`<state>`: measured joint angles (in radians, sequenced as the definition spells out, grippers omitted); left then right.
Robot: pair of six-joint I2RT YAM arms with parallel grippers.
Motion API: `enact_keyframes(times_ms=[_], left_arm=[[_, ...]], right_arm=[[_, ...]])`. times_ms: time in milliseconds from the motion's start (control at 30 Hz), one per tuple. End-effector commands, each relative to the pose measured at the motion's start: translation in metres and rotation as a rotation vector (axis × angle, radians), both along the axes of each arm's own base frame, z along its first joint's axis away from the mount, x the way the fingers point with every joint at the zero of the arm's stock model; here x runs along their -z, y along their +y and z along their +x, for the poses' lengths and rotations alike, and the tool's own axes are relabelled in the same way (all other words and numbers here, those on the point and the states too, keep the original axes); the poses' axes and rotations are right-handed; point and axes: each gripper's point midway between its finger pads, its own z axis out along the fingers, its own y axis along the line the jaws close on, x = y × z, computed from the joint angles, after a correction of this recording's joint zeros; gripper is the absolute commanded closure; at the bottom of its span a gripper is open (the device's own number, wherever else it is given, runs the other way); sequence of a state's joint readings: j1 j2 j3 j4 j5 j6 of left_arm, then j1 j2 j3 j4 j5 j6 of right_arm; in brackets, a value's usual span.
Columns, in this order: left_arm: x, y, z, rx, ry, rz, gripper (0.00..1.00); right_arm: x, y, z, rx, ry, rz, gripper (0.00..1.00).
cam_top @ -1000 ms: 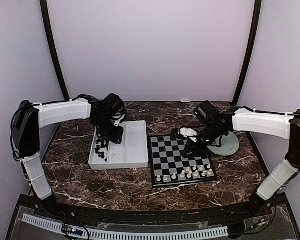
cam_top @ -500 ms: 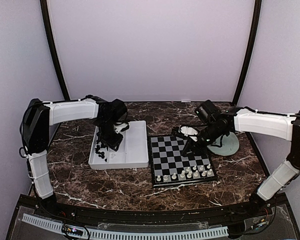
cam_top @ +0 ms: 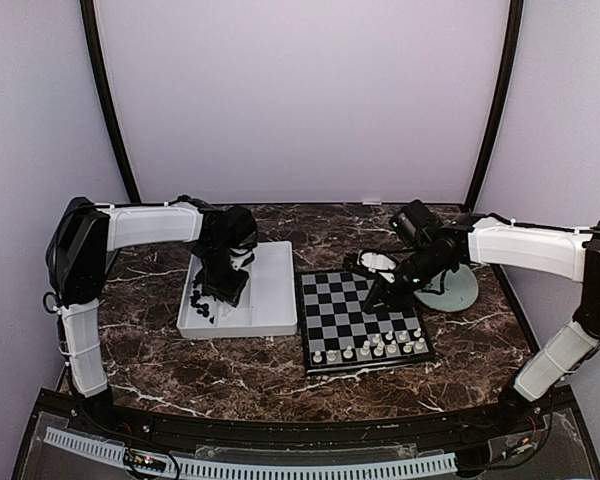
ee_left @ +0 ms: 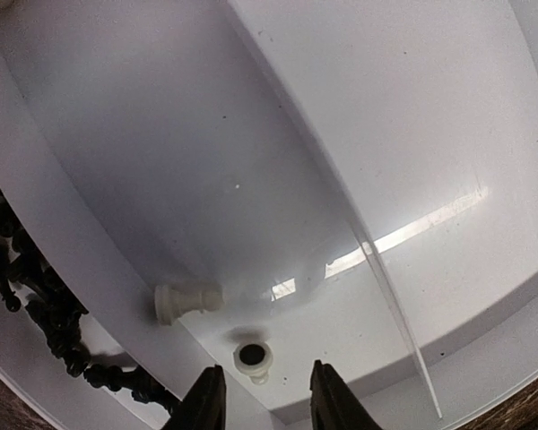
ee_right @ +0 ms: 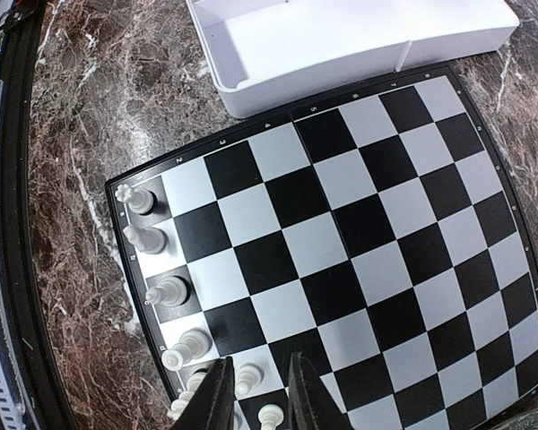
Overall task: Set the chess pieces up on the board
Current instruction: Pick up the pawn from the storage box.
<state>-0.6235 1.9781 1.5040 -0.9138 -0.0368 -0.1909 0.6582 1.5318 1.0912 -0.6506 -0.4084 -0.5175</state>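
Left jaws shifted over two toppled white chess pieces (ee_left: pixel 186 299), perhaps pawns.

A robot test booth in a lab.
Plain pale walls (cam_top: pixel 300 100) and two dark poles (cam_top: pixel 110 100) enclose a marble-look surface (cam_top: pixel 230 370); a left arm (cam_top: pixel 140 225) and a right arm (cam_top: pixel 525 245) are fixed at its near edge, behind a cable strip (cam_top: pixel 250 467).

Faint digits along the board (ee_right: pixel 291 116) rim

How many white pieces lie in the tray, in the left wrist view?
2. One white piece lies on its side by the tray wall; the other sits ahead of the left gripper, hollow base toward the camera. More may be hidden.
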Motion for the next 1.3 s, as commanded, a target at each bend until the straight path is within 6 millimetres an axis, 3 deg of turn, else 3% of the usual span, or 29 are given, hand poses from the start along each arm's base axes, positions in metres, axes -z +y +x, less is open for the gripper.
enact_keyframes(times_ms=[0,600,933,1133,1267], left_arm=[[0.003,0.003,-0.008,-0.096,0.031,0.000,0.67],[0.031,0.010,-0.014,-0.176,0.043,0.059,0.73],[0.034,0.007,-0.008,-0.161,0.030,0.054,0.78],[0.020,0.006,0.003,-0.146,-0.019,0.058,0.83],[-0.019,-0.005,0.012,-0.151,-0.090,-0.036,0.85]], right_arm=[[-0.006,0.005,0.003,0.003,-0.007,0.033,0.76],[-0.006,0.005,0.001,0.000,0.002,0.043,0.77],[-0.006,0.007,0.001,-0.001,0.008,0.048,0.77],[-0.011,0.008,0.002,0.003,0.011,0.053,0.77],[-0.022,0.010,0.005,0.005,0.005,0.074,0.78]])
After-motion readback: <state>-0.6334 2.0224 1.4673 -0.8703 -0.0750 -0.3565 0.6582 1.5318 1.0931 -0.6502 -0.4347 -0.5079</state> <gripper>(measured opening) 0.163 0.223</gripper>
